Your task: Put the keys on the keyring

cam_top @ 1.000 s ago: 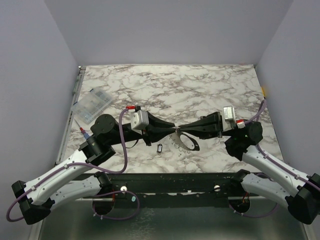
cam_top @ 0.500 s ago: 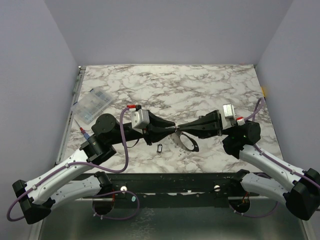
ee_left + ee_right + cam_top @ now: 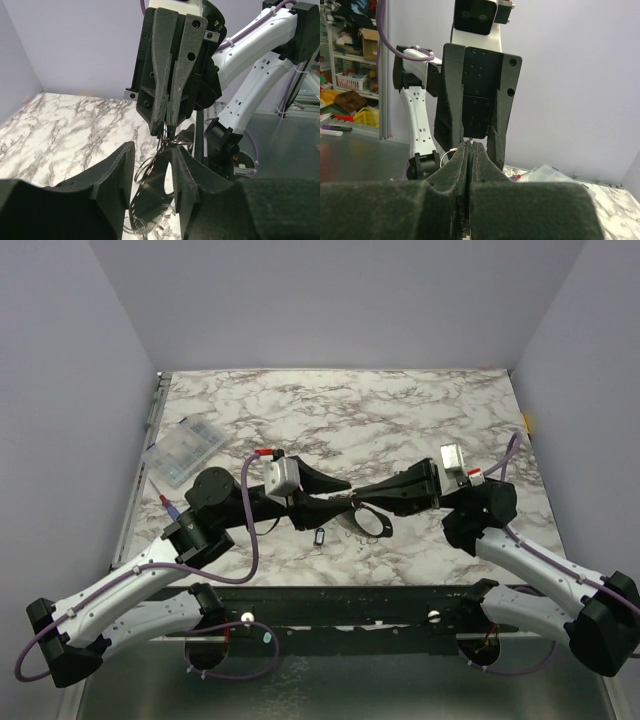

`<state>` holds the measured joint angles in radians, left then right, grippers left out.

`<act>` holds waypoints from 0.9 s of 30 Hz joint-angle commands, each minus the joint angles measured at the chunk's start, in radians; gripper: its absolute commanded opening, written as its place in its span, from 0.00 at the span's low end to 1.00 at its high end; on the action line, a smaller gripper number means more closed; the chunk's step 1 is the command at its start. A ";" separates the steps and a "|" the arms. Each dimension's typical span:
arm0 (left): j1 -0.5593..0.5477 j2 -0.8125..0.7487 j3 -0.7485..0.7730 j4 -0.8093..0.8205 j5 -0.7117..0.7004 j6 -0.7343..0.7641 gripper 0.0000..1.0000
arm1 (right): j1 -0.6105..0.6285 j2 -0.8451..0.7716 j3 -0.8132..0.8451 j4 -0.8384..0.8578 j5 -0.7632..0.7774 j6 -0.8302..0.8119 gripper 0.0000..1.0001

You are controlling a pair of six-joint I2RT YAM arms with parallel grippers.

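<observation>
Pinching the thin silvery wire of the keyring (image 3: 378, 528), our right gripper (image 3: 469, 150) is clenched tight at frame centre, so the hoop hangs steady for threading. Our left gripper (image 3: 152, 160) faces it tip to tip, its matte black fingers spread and grasping nothing, ready, we judge, to close on the keyring. The key, a small dark oblong, lies on the marble-patterned table (image 3: 400, 420), lower left of the tips, not yet threaded.
</observation>
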<state>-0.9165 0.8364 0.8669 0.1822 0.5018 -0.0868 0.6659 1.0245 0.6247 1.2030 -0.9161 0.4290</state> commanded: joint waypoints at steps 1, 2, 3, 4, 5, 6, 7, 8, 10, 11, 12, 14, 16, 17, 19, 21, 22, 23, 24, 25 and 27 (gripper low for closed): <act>-0.003 0.003 -0.009 0.086 0.034 -0.014 0.44 | 0.004 0.016 0.006 -0.045 -0.002 0.012 0.01; -0.003 0.004 -0.011 0.087 0.031 -0.014 0.44 | 0.004 0.017 0.006 -0.051 -0.002 0.010 0.01; -0.003 0.004 -0.012 0.086 0.032 -0.013 0.41 | 0.004 0.018 0.009 -0.058 -0.002 0.010 0.01; -0.002 0.005 -0.012 0.086 0.032 -0.012 0.33 | 0.004 0.017 0.010 -0.060 -0.002 0.010 0.01; -0.003 0.006 -0.012 0.087 0.032 -0.013 0.25 | 0.004 0.017 0.009 -0.060 -0.001 0.010 0.01; -0.002 0.006 -0.013 0.087 0.033 -0.012 0.16 | 0.004 0.016 0.010 -0.061 0.001 0.011 0.01; -0.002 0.007 -0.016 0.087 0.031 -0.011 0.08 | 0.004 0.015 0.012 -0.064 0.000 0.010 0.01; -0.003 0.005 -0.019 0.088 0.027 -0.011 0.00 | 0.004 0.015 0.014 -0.069 -0.001 0.008 0.01; -0.002 -0.002 -0.026 0.087 0.019 -0.005 0.00 | 0.004 0.015 0.015 -0.079 -0.004 0.009 0.01; -0.002 -0.005 -0.029 0.086 0.017 -0.003 0.00 | 0.003 0.015 0.018 -0.084 -0.007 0.008 0.01; -0.003 -0.010 -0.032 0.087 0.013 0.000 0.00 | 0.004 0.016 0.017 -0.088 -0.012 0.011 0.01; -0.003 -0.020 -0.039 0.087 0.000 0.010 0.00 | 0.004 0.014 0.018 -0.099 -0.010 0.009 0.11; -0.003 -0.034 -0.050 0.086 -0.024 0.023 0.00 | 0.004 -0.019 0.014 -0.147 0.038 -0.020 0.48; -0.003 -0.042 -0.059 0.087 -0.031 0.031 0.00 | 0.004 -0.037 0.013 -0.176 0.067 -0.036 0.56; -0.004 -0.054 -0.068 0.087 -0.041 0.041 0.00 | 0.004 -0.081 0.021 -0.246 0.108 -0.089 0.60; -0.003 -0.061 -0.074 0.087 -0.044 0.049 0.00 | 0.004 -0.113 0.039 -0.339 0.135 -0.140 0.64; -0.002 -0.062 -0.076 0.086 -0.045 0.052 0.00 | 0.004 -0.126 0.048 -0.380 0.145 -0.165 0.65; -0.003 -0.062 -0.078 0.086 -0.045 0.056 0.00 | 0.004 -0.143 0.057 -0.417 0.155 -0.188 0.66; -0.002 -0.062 -0.080 0.087 -0.038 0.063 0.00 | 0.004 -0.158 0.064 -0.447 0.164 -0.206 0.66; -0.003 -0.067 -0.089 0.103 -0.036 0.078 0.00 | 0.004 -0.176 0.069 -0.478 0.176 -0.220 0.66; -0.003 -0.082 -0.111 0.134 -0.047 0.078 0.00 | 0.004 -0.215 0.077 -0.545 0.197 -0.253 0.66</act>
<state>-0.9180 0.7891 0.7925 0.2253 0.4812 -0.0414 0.6643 0.8730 0.6590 0.8402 -0.7948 0.2802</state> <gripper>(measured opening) 0.027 0.657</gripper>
